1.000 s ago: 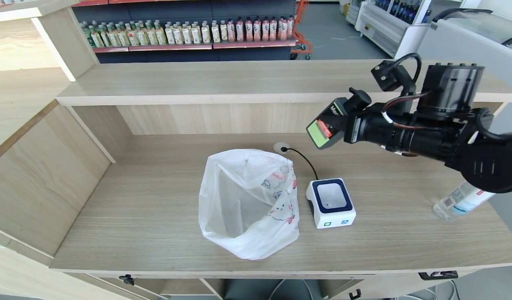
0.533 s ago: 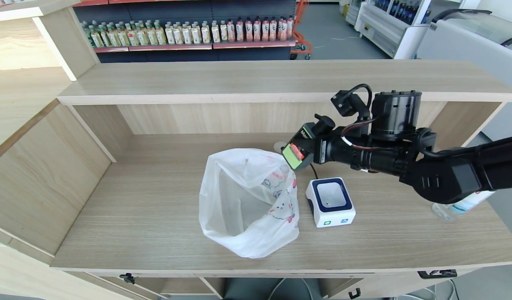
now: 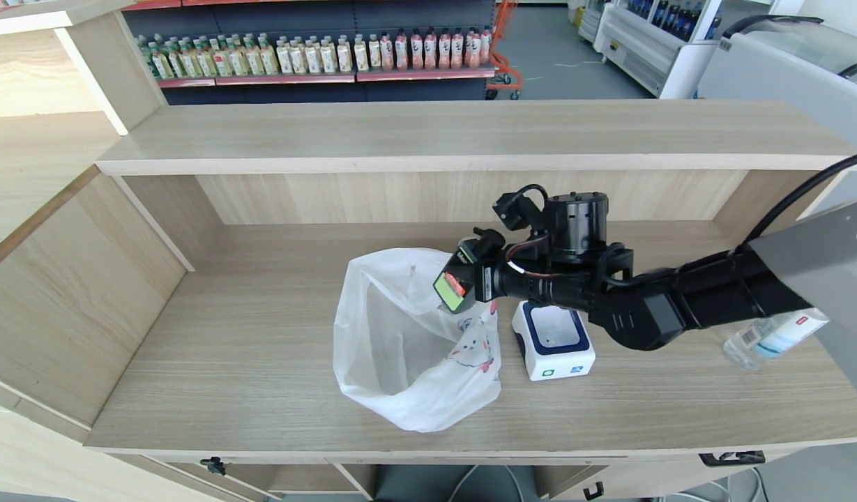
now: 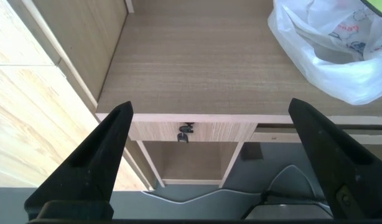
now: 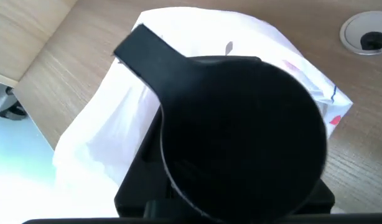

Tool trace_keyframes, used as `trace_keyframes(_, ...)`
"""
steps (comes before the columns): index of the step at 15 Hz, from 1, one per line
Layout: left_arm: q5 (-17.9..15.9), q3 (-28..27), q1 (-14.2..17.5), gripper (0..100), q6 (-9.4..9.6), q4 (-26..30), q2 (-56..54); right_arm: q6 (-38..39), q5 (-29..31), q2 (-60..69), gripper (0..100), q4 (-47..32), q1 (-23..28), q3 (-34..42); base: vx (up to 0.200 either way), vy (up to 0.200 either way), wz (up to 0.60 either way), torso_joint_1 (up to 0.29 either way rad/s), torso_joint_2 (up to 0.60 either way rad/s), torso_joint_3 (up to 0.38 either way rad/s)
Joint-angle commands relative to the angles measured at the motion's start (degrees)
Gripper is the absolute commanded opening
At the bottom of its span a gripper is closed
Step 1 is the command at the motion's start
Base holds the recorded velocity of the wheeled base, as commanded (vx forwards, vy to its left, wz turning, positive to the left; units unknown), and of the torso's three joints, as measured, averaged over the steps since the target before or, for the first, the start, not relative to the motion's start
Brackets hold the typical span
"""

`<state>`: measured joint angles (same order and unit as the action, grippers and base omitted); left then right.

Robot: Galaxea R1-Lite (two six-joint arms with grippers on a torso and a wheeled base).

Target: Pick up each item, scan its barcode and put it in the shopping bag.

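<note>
Closest in, off the left wrist: left gripper [image 4: 209, 109] hanging short of the shopping bag [image 3: 414, 341], out past the counter [image 4: 197, 56] front edge, fingers spread wide, nothing in them. Then the bag itself, standing open. Head view extras: scanner [image 3: 554, 339] just right of the bag, clear bottle [image 3: 773, 338] well off to the bag's right. Right gripper [image 3: 463, 279] clamped on the black tin [image 3: 452, 287], up over the bag's right rim. Right wrist bonus: cable hole [image 5: 365, 31] just past the bag. Tally: one bag, one scanner, one tin, one bottle, two grippers.
</note>
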<state>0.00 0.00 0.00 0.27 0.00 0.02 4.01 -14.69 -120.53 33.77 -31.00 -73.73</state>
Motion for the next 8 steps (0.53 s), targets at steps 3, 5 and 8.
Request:
trace_keyframes(3,0.00,0.00,0.00,100,0.00,0.00,-0.02,-5.33,0.10,-7.79,0,-0.02,-0.82,-4.93,0.000,0.000,0.00,0.000,0.00,0.000)
trace_keyframes(5,0.00,0.00,0.00,100,0.00,0.00,-0.02,-8.67,0.19,-9.37,0,-0.02,-0.64,-4.93,0.000,0.000,0.00,0.000,0.00,0.000)
trace_keyframes(8,0.00,0.00,0.00,100,0.00,0.00,-0.02,-11.48,0.19,-11.66,0,0.86,-0.64,-5.20,0.000,0.000,0.00,0.000,0.00,0.000)
